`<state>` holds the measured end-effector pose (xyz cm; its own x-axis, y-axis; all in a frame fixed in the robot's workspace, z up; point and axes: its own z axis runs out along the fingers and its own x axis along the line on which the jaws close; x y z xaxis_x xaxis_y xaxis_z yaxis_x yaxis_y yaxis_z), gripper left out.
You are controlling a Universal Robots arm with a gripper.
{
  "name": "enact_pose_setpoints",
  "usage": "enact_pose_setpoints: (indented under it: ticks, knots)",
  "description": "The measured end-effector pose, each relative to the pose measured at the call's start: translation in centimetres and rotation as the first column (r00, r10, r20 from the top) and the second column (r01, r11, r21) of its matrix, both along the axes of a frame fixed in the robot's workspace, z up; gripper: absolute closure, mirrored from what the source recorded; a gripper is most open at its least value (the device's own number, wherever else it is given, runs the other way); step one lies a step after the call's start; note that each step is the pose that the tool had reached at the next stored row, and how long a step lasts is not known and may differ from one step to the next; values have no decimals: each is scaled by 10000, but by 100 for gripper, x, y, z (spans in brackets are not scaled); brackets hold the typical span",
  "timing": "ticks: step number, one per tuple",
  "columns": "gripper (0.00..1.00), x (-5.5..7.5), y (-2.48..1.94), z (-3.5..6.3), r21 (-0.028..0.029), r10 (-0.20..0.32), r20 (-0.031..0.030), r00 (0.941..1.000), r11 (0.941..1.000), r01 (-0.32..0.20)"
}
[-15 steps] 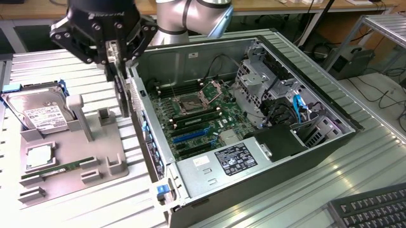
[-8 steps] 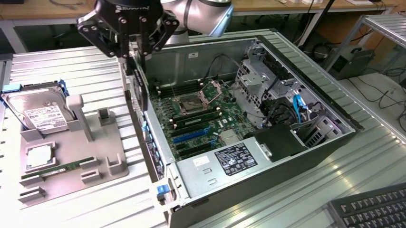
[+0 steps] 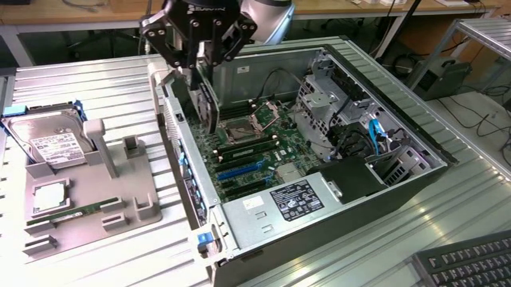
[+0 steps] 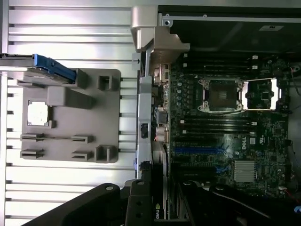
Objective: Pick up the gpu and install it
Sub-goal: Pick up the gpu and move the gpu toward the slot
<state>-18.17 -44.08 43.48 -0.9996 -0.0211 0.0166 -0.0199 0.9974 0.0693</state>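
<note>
I see my gripper point(image 3: 196, 63) upper centre-left in the exterior view, fingers clamped on the gpu point(image 3: 206, 107). The card hangs upright over the open computer case point(image 3: 343, 239). Pickup is done. It is not yet seated in a blue slot point(image 3: 239, 172).

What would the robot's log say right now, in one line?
end effector: gripping gpu | gpu: upright above open computer case, not seated

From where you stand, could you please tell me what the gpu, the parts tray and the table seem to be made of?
The gpu: dark matte cooler shroud, probably plastic or metal. The parts tray: uniform matte grey, likely plastic. The table: silvery ribbed panels with a soft sheen, probably aluminium.
</note>
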Motion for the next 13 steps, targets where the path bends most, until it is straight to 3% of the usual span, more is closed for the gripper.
enact_pose_setpoints:
  ticks: [13]
  knots:
    - [74,609,0,-156,-1,2,-85,10000,10000,-2]
